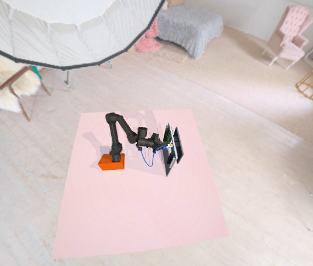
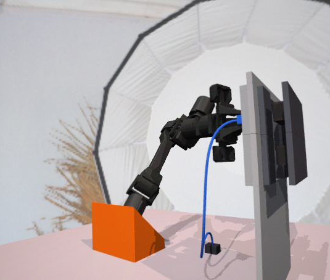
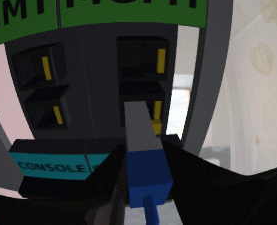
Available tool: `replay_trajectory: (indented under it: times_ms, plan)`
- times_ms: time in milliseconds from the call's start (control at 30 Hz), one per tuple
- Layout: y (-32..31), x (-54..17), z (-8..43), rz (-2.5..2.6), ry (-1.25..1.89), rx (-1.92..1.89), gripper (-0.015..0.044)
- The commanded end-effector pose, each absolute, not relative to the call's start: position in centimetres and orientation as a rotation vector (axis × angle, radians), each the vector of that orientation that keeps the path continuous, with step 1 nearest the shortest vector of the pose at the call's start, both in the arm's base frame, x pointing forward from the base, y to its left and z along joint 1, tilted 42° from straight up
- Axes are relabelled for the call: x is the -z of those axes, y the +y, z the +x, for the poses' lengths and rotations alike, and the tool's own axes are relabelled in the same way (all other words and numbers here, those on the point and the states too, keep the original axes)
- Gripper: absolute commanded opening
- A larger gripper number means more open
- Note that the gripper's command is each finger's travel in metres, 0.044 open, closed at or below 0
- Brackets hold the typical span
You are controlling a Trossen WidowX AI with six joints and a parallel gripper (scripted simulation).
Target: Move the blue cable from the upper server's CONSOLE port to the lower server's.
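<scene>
- End effector (image 1: pixel 167 145) (image 2: pixel 240 123) (image 3: pixel 142 149): one, closed on the cable's plug; the sides of the blue body are gripped, presumably so that the tab may be kept squeezed.
- Plug (image 1: pixel 165 147) (image 2: pixel 239 119) (image 3: pixel 149 171): one, blue body with grey nose; held with the nose towards the ports, an attitude suited to straight withdrawal and reinsertion. Much of the nose is exposed, so it is judged to be largely or wholly unplugged; whether the tip is clear cannot be told.
- Port (image 3: pixel 134 97): dark opening with yellow inside, partly covered by the plug's nose. Which server it belongs to cannot be established.
- Label (image 3: pixel 53 166): teal, marked CONSOLE, seen below the openings; a second teal label is mostly hidden.
- Cable (image 1: pixel 150 166) (image 2: pixel 206 172) (image 3: pixel 151 211): blue, hung in a slack loop, by which travel should be allowed.
- Black block (image 1: pixel 140 148) (image 2: pixel 212 248): found at the cable's other end, apparently as an anchor.
- Next operation, as judged: full clearance to be ensured, then alignment with the lower CONSOLE port; if tilted, the nose could be caught on the rim.
</scene>
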State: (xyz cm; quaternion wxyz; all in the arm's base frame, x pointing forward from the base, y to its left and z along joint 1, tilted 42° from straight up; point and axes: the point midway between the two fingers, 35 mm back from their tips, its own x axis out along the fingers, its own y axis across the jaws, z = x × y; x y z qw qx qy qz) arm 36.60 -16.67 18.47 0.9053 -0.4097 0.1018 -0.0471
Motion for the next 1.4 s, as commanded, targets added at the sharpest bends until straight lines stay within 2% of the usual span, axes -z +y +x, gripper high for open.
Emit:
replay_trajectory:
  times_ms: [0, 1367]
  plan:
    - [-16.6, -18.4, 36.3, -0.848, 0.212, 0.095, 0.0]
    - [-16.4, -18.5, 34.0, -0.848, 0.213, 0.094, 0.0]
